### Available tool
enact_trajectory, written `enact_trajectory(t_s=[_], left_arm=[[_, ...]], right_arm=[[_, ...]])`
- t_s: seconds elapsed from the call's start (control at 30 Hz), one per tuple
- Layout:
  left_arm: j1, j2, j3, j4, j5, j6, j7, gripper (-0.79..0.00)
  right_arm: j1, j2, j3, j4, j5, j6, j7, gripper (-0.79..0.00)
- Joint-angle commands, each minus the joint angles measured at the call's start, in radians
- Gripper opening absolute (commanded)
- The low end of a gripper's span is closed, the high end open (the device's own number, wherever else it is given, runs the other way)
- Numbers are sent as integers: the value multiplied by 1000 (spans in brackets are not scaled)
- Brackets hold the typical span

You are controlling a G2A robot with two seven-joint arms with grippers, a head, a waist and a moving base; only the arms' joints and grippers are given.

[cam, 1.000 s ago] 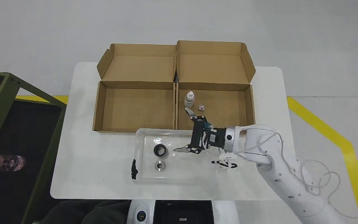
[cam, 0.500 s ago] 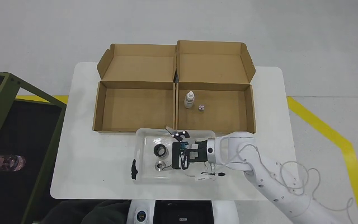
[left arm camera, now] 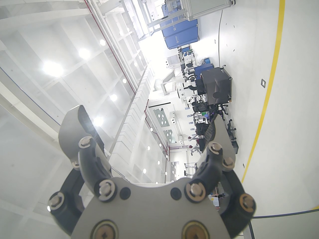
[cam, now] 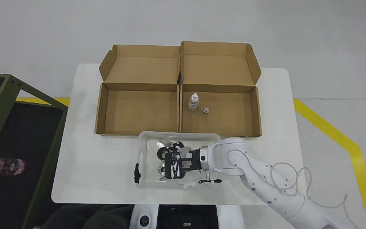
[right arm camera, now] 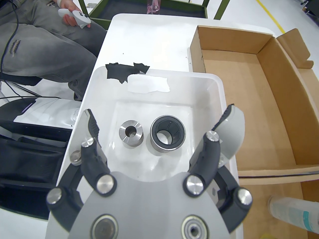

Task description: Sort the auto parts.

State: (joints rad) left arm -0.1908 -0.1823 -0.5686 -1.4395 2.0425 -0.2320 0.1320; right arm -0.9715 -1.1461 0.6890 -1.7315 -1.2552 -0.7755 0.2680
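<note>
Two metal parts lie in the clear plastic tray [right arm camera: 219, 85]: a small silver bushing [right arm camera: 131, 133] and, beside it, a larger bearing with a black inner ring [right arm camera: 167, 136]. My right gripper [right arm camera: 160, 125] hangs open well above them, one finger [right arm camera: 91, 125] outside the bushing and the other over the tray's rim by the boxes. From above, the right gripper [cam: 171, 162] is over the left half of the tray [cam: 211, 137]. My left gripper [left arm camera: 145, 120] is open with nothing in it and points up into the room.
Two open cardboard boxes stand behind the tray: the left box [cam: 137, 111] is bare, and the right box [cam: 229, 114] holds a white bottle [cam: 194, 102] and a small part [cam: 206, 109]. Black tape [cam: 136, 172] sticks to the tray's left end.
My right arm has swung left from near the right box to the tray's left half, where the open gripper now hangs over the two parts.
</note>
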Motion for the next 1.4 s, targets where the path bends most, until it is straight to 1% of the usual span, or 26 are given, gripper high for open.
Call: enact_trajectory(t_s=[0.0,0.07,0.13,0.33,0.37,0.47,0.77,0.93,1.13,1.37], left_arm=[[0,0,0,0,0,0,0,0],[0,0,0,0,0,0,0,0],[0,0,0,0,0,0,0,0],[0,0,0,0,0,0,0,0],[0,0,0,0,0,0,0,0],[0,0,0,0,0,0,0,0],[0,0,0,0,0,0,0,0],[0,0,0,0,0,0,0,0],[0,0,0,0,0,0,0,0],[0,0,0,0,0,0,0,0]], right_arm=[[6,-5,-7,14,1,4,4,-105],[12,-9,-12,27,-2,10,8,-126],[17,-13,-16,38,-8,16,12,-175],[32,-24,-25,72,-28,35,17,-215],[35,-25,-26,77,-33,37,19,-237],[41,-28,-24,93,-44,43,20,-249],[51,-39,-30,129,-70,49,18,-351],[61,-50,-43,147,-82,51,10,-354],[76,-65,-61,176,-94,55,-2,-320],[89,-80,-78,209,-106,59,-14,-332]])
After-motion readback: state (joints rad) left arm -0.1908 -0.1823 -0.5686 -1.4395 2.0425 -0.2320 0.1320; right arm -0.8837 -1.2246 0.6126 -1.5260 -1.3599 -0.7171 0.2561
